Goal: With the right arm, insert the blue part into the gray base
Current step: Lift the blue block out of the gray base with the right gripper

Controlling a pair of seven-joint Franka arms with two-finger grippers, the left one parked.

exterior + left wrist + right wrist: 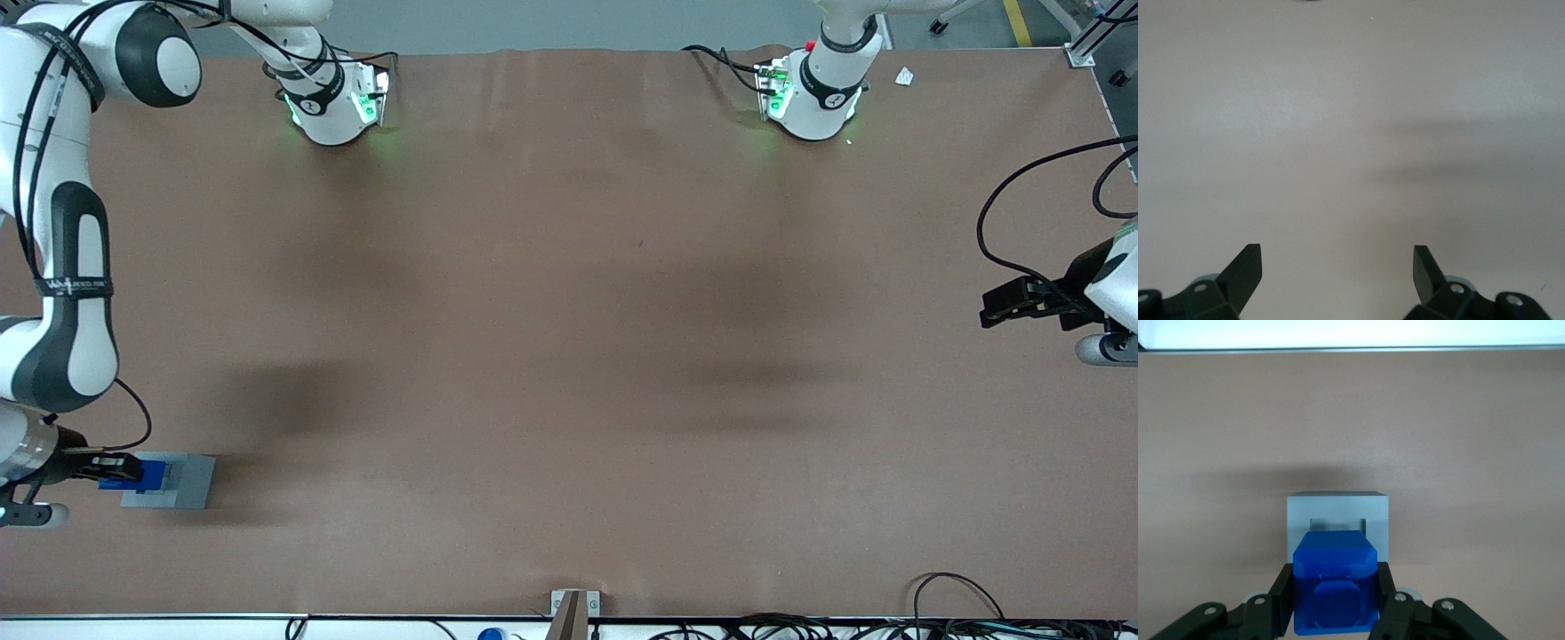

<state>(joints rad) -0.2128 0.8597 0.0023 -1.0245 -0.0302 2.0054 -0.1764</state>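
My right arm [76, 267] reaches down at the working arm's end of the table, near the front camera. Its gripper [124, 469] is shut on the blue part [142, 476], which it holds over the gray base [182, 482]. In the right wrist view the blue part [1335, 581] sits clamped between the two black fingers [1281, 597], covering the near part of the gray base [1337, 513]. Part of the base's square recess [1338, 523] shows just past the blue part. I cannot tell whether the part touches the base.
The brown table [569, 356] stretches wide toward the parked arm's end. The two arm bases [333, 98] stand farthest from the front camera. A small metal bracket [573, 609] and cables [960, 613] lie along the table's near edge.
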